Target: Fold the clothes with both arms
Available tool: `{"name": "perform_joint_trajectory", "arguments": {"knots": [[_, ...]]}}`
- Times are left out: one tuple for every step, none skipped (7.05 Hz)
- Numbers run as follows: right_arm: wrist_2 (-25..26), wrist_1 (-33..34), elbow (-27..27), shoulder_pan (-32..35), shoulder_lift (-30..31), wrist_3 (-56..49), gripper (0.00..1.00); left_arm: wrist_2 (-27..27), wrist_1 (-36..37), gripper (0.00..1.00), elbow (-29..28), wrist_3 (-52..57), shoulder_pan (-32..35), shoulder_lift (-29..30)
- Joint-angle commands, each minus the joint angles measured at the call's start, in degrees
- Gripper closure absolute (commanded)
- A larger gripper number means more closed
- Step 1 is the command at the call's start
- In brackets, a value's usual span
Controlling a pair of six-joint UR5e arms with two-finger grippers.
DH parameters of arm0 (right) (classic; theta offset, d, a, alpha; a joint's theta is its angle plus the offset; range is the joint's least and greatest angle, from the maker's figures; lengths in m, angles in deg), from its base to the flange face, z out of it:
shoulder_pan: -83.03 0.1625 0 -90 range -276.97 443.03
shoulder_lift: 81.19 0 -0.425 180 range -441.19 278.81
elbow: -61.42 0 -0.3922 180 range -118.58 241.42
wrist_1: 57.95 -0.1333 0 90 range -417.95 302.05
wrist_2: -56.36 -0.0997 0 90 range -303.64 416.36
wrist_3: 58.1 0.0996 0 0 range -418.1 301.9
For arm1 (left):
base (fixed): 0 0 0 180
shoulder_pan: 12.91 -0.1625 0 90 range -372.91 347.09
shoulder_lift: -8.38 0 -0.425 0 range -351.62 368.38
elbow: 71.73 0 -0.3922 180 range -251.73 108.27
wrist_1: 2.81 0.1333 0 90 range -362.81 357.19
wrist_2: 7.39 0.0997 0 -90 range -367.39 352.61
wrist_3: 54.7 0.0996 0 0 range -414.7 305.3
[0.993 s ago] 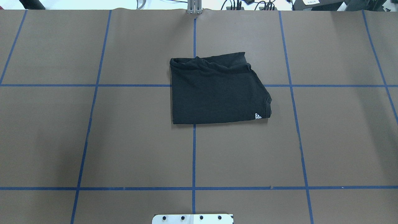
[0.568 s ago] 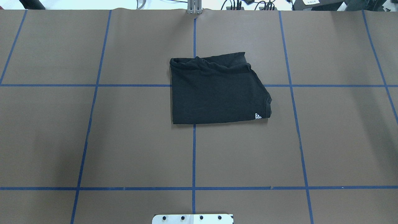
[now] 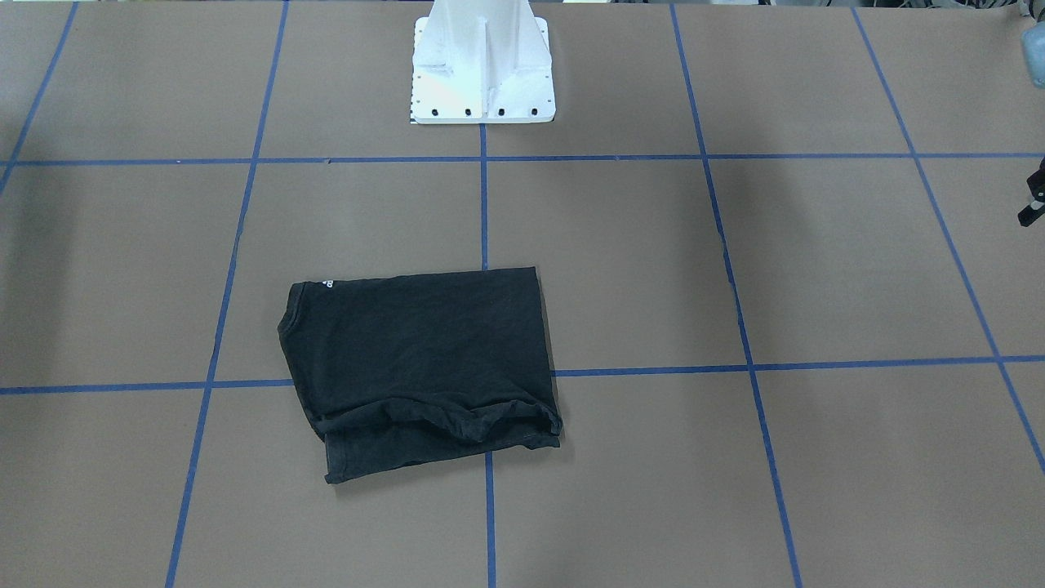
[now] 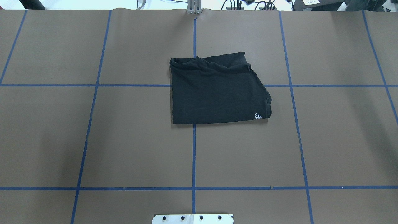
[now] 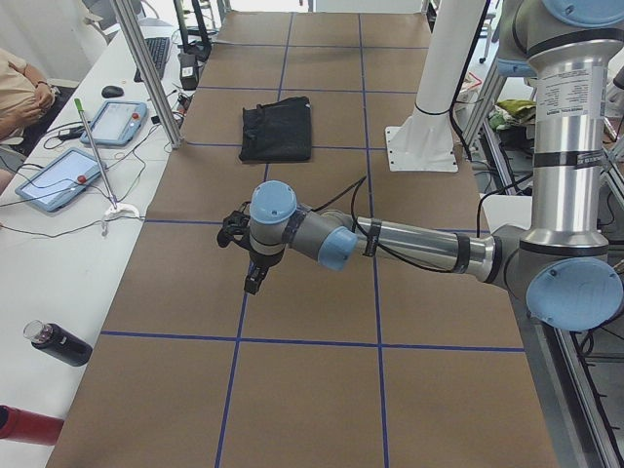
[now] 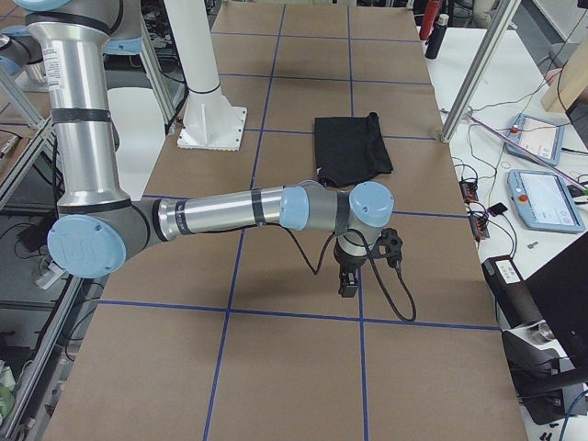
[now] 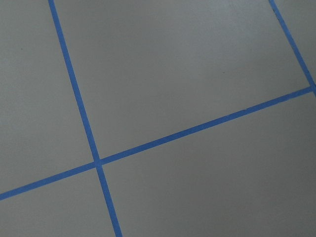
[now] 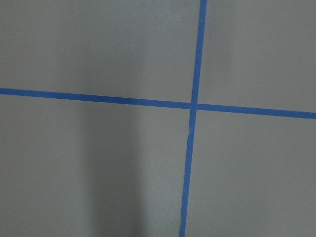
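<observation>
The black T-shirt (image 4: 217,93) lies folded into a rough rectangle near the middle of the desk (image 4: 93,140), covering the spot where two blue tape lines (image 4: 194,155) cross. A small white logo (image 4: 258,116) shows at the shirt's near corner on the robot's right. The edge farthest from the robot is rumpled and rolled, and a lower layer of cloth sticks out beyond it. Nothing touches the shirt.

The left arm (image 5: 419,244) stretches high over the desk's left end, well apart from the shirt, with the left fingers (image 5: 252,284) pointing down over the brown cover. The right arm (image 6: 230,213) does the same at the opposite end, with the right fingers (image 6: 348,286) also pointing down. Neither pair holds anything, but it is not possible to tell from these side views whether they are released or clenched. Both wrist cameras show only brown cover and a crossing of blue tape.

The white pedestal (image 3: 482,65) stands at the robot's edge of the desk. Two tablets (image 6: 547,197) lie on the white side bench.
</observation>
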Motion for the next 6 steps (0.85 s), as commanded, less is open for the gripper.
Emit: {"name": "perform_joint_trajectory", "arguments": {"knots": [[0.3,-3.8,2.0,-1.7,5.2,0.0,0.00,-0.2,-0.3,0.00,0.6,0.0,-0.1,0.5],[-0.1,-5.6,2.3,-3.1,5.3,0.3,0.00,-0.1,-1.1,0.00,1.2,0.0,0.0,0.2],[0.3,-5.2,3.9,-3.1,5.5,0.3,0.00,-0.1,-1.3,0.00,0.8,0.0,-0.3,-0.1],[0.1,-5.4,4.0,-3.1,5.6,0.3,0.00,0.0,-1.1,0.00,1.4,0.1,-0.3,-0.1],[-0.1,-5.7,4.9,-3.1,5.6,0.2,0.00,0.1,-1.2,0.00,1.5,0.0,-0.4,0.2],[-0.1,-5.0,5.3,-3.3,5.6,0.2,0.00,0.1,-1.1,0.00,1.1,0.0,-0.3,0.5]]}}
